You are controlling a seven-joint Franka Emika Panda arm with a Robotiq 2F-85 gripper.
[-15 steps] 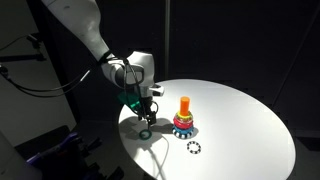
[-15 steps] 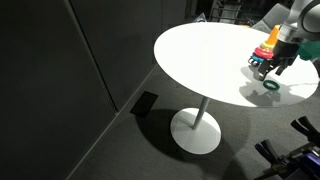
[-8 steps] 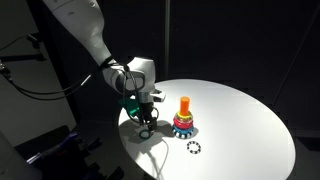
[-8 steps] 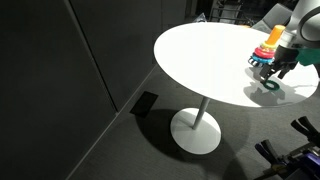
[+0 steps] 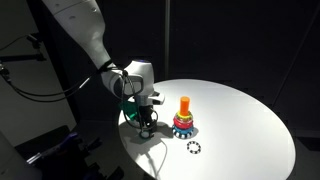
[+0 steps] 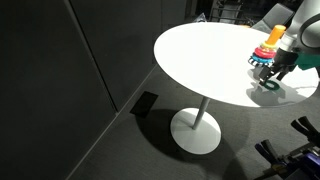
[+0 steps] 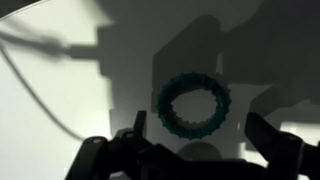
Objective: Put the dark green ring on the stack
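Observation:
The dark green ring lies flat on the white table, in my gripper's shadow. My gripper is open and hovers right above it, one finger on each side, not touching. In both exterior views the gripper is low over the table near its edge, and the ring peeks out beneath it. The stack, an orange peg in red, yellow and blue rings, stands a short way beside the gripper.
A white-and-black checkered ring lies on the round white table near the stack. The table edge is close to the gripper. The surroundings are dark, with cables and equipment behind the arm.
My gripper has come down towards the table over the dark green ring. The ring and the stack have not moved.

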